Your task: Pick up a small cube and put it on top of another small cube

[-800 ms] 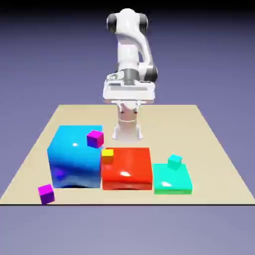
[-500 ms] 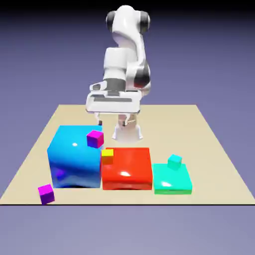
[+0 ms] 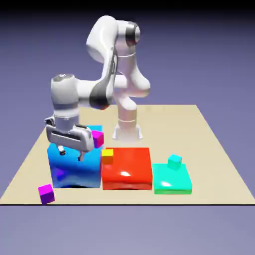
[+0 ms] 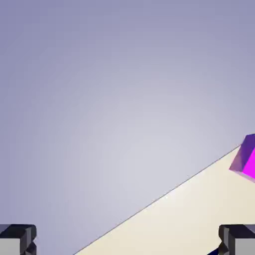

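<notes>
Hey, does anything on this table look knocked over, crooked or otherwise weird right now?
Nothing is toppled or damaged. The only oddity: the small purple cube sits right at the table edge nearest the camera, apart from the blocks. The small teal cube rests squarely on the flat teal block. The open hand hovers over the blue block, holding nothing.

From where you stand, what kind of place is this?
Most likely a computer-made test scene, not a real room. A white robot arm stands on a bare tan table among glossy toy-like blocks, such as the red block, with only a plain blue-violet backdrop behind.
</notes>
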You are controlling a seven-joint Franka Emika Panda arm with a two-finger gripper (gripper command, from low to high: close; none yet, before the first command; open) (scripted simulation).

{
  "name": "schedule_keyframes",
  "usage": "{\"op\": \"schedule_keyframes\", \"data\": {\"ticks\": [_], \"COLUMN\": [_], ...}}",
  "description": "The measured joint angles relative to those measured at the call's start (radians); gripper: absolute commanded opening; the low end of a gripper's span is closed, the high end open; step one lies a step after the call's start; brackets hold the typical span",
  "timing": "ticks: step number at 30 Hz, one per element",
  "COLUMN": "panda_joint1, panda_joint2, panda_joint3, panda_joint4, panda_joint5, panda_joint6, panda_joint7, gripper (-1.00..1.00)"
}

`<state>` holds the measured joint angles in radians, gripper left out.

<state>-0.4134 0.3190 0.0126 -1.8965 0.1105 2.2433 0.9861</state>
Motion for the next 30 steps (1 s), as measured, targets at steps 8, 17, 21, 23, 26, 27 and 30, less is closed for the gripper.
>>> {"op": "schedule_keyframes", "data": {"ticks": [8,17,21,23,26,27,30], "panda_joint1": [-0.135,-0.256,-0.249,-0.256,-0.202,-0.166,-0.057], "panda_joint2": [0.282,0.567,0.592,0.565,0.501,0.473,0.39], "panda_joint3": [0.004,0.01,0.013,0.01,0.028,0.04,0.076], "panda_joint4": [0.29,0.516,0.461,0.52,0.507,0.473,0.373], "panda_joint5": [0.035,0.072,0.079,0.074,0.055,0.046,0.018], "panda_joint6": [-0.252,-0.422,-0.341,-0.427,-0.481,-0.477,-0.465], "panda_joint7": [0.078,0.145,0.137,0.145,0.129,0.116,0.077], "gripper": [0.0,0.0,-1.0,-1.0,-1.0,-1.0,-1.0]}}
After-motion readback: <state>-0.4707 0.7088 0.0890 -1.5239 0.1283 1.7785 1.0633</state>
